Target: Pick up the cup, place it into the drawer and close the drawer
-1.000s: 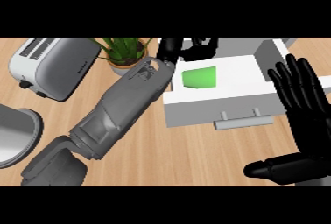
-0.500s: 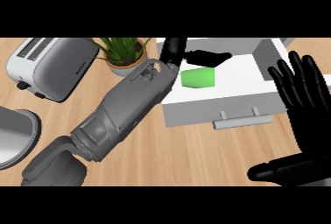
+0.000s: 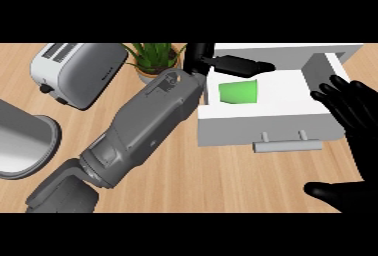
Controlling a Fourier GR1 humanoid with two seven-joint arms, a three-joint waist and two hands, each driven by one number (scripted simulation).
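cup (image 3: 239, 92) sits in drawer (image 3: 325, 117) | left hand (image 3: 229, 62) above it, fingers released | right hand (image 3: 354, 135) spread, resting | cup probably light, rigid; take by its sides

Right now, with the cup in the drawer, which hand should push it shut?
Probably the right hand: it is open beside the drawer front. The left hand reaches over the drawer's back, above the green cup.

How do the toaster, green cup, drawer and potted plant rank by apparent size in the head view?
1. drawer
2. toaster
3. potted plant, partly hidden by the forearm, so its rank against the cup is unsure
4. green cup
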